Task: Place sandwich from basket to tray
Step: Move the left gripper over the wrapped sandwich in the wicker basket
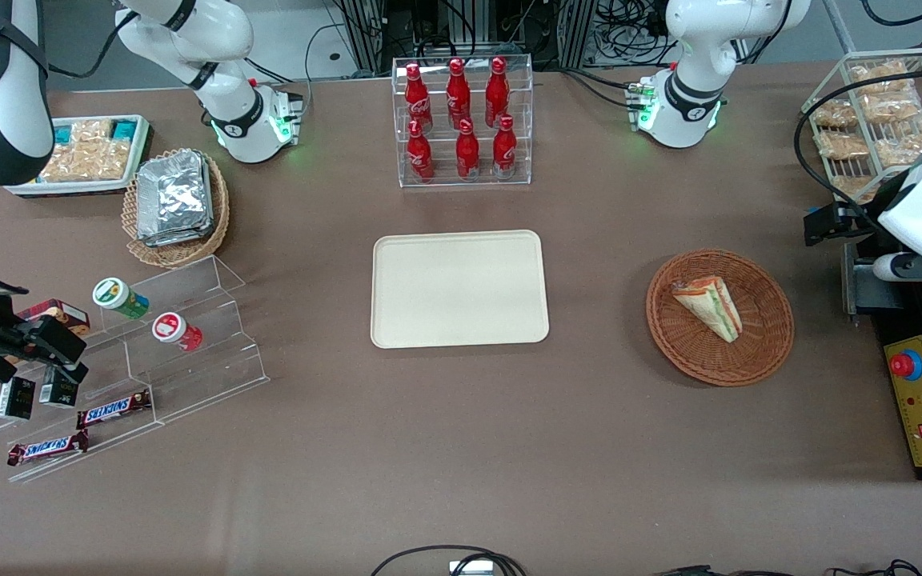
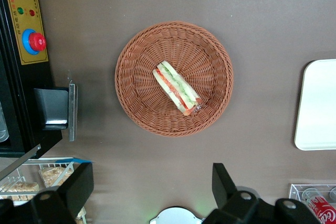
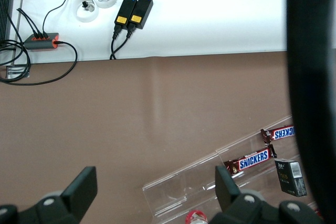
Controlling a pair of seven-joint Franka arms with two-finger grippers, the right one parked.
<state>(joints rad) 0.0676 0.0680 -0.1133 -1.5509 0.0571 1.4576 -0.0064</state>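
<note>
Gripper [image 2: 152,190], fingers spread wide and partly cut off, hung high above the basket [image 2: 136,51] holding the sandwich [image 2: 176,87]; tray [image 2: 317,103] edge-cropped; brown tablecloth [image 1: 461,448].

"SNICKERS" was printed in blue on two brown candy bars [image 1: 113,410] lying on the clear stepped stand [image 1: 189,352], and it read again on the bars [image 3: 251,161] in the right wrist view. The red bottles [image 1: 459,112] bore white script too small to read.
</note>
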